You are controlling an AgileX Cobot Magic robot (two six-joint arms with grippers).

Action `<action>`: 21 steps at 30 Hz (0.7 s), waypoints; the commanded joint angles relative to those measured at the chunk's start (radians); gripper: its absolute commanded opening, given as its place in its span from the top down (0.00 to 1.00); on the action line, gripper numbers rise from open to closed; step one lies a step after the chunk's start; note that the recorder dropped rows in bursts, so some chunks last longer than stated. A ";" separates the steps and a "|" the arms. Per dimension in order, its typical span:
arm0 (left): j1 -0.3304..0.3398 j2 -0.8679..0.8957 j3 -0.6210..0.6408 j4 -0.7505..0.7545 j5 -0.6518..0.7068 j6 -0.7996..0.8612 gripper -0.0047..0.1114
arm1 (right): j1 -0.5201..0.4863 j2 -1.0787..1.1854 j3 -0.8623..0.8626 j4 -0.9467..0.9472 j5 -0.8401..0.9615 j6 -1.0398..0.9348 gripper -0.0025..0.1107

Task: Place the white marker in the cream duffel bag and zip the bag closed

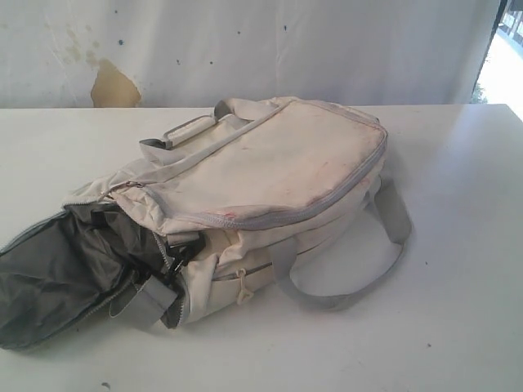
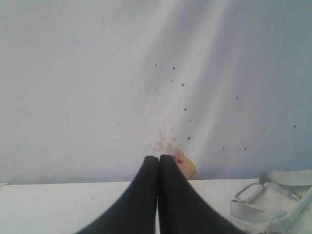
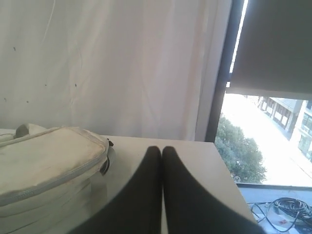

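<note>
White table [image 1: 458, 327] bears cream duffel bag [image 1: 286, 163], stained curtain [image 1: 245, 49] behind

The duffel bag [image 1: 278, 163] lies on the table [image 1: 458, 310], open end at front left

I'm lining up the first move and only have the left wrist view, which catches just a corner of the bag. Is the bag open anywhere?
Observer: Yes. In the exterior view the cream duffel bag gapes at its left end, with dark grey fabric spilling out onto the table.
Operator: What is the right arm doing?
Observer: The right gripper has its jaws shut with nothing between them. The bag's zipped top panel is well below it.
Operator: Any sign of the marker?
Observer: No. None of the three views shows the white marker, so I cannot say where it is.
</note>
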 commanded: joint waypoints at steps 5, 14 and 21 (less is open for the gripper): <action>-0.004 -0.002 0.228 -0.004 -0.258 -0.009 0.96 | -0.004 -0.005 0.265 -0.011 -0.322 0.007 0.98; -0.004 -0.002 0.392 -0.004 -0.334 -0.009 0.96 | -0.004 -0.005 0.487 -0.011 -0.505 0.007 0.98; -0.004 -0.002 0.392 -0.030 -0.302 -0.011 0.96 | -0.004 -0.005 0.512 -0.007 -0.467 0.009 0.98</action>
